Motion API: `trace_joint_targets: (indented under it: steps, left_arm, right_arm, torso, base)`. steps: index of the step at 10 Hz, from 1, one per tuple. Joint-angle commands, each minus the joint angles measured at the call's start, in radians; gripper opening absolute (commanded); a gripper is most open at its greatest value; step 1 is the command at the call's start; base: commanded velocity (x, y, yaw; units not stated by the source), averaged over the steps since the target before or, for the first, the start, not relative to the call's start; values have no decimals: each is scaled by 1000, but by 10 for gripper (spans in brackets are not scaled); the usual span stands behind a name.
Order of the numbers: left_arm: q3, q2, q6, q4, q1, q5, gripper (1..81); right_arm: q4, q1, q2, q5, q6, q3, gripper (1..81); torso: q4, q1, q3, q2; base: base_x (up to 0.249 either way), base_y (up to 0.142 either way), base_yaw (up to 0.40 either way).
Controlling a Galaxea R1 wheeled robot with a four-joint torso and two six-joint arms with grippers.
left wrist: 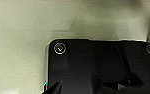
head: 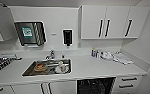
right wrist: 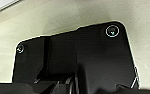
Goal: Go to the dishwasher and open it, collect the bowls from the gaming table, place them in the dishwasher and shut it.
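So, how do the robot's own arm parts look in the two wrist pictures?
Each wrist picture shows a wide black plate with rounded corners. Round silver-ringed fittings sit at its corners. The surface looks matte and dark. The pincer fingers are hard to make out.

A white kitchen wall (head: 53, 17) fills the upper frame, with white wall cabinets (head: 104, 22) at upper right. A pale countertop (head: 91, 67) spans the middle, a steel sink (head: 48, 67) set left of centre. White drawers (head: 127, 83) sit at lower right.
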Motion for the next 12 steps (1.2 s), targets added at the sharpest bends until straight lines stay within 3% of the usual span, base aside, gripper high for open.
trace_joint_targets:
  steps: [1,3,5,8,10,11,12]
  left_arm:
    - [-6,-4,5,10,-47,38,811]
    - [-6,-4,5,10,-45,38,811]
    - [-6,-4,5,10,-45,38,811]
    - [-6,-4,3,10,-47,38,811]
    - [-6,-4,5,10,-47,38,811]
    - [-6,-4,3,10,-47,38,811]
    - [-6,-4,3,8,-47,38,811]
  right_arm:
    - [-14,45,-4,-46,-5,3,811]
    - [-14,42,-4,-46,-5,-2,811]
    - [-14,45,-4,-46,-5,-2,811]
    - [-14,45,-4,-46,-5,-2,811]
    - [-14,47,-3,-46,-5,-2,811]
    - [-14,47,-3,-46,-5,-2,811]
    - [-12,45,-3,-46,-5,-2,811]
  torso:
    - [0,-61,67,95]
    - [0,-110,120,170]
    - [0,-155,87,238]
    - [0,-216,103,331]
    - [0,-229,103,403]
    - [0,-207,104,339]
    - [0,-212,104,371]
  base:
    - [0,0,0]
    - [0,0,0]
    - [0,0,0]
    - [0,0,0]
    - [0,0,0]
    - [0,0,0]
    - [0,0,0]
